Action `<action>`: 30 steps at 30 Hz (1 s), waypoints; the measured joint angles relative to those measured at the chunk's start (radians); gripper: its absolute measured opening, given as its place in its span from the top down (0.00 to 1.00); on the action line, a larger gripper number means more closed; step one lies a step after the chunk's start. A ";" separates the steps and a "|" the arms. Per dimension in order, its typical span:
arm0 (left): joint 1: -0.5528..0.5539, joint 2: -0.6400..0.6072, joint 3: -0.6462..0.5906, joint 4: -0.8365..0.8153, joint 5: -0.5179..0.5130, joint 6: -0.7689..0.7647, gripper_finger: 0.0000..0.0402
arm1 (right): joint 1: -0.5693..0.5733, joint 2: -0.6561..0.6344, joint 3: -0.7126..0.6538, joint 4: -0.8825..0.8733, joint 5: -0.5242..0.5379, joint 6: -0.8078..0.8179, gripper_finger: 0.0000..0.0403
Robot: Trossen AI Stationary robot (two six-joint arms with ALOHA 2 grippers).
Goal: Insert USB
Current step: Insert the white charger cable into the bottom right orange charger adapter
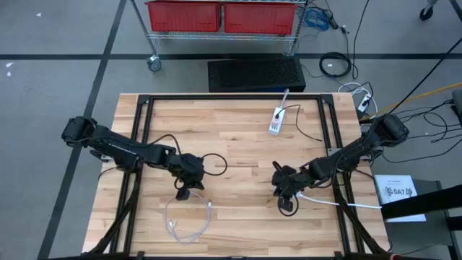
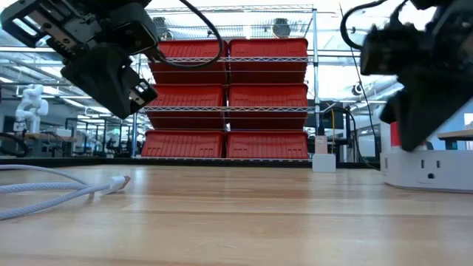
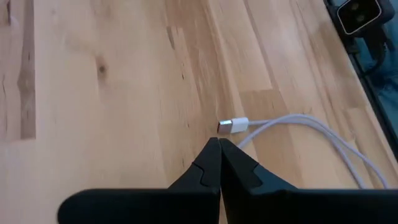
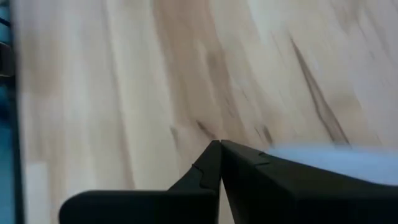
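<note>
Claws pressed together above the wooden tabletop (image 1: 238, 137)

The left claw (image 3: 219, 144) is held closed just short of the white USB plug (image 3: 234, 126), lower left in the high view; the right claw (image 4: 220, 147) is closed at lower right.

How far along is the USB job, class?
Done: nothing visible; the USB plug lies loose on the table, apart from the power strip. In hand: the left gripper, shut and empty, sits close by the plug. Left: grasp, carry, insert. The right gripper is shut, moving.
</note>
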 joint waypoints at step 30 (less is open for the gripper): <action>-0.212 -0.554 -0.239 0.321 -0.408 0.109 1.00 | -0.114 0.772 0.932 0.006 0.032 -0.975 0.72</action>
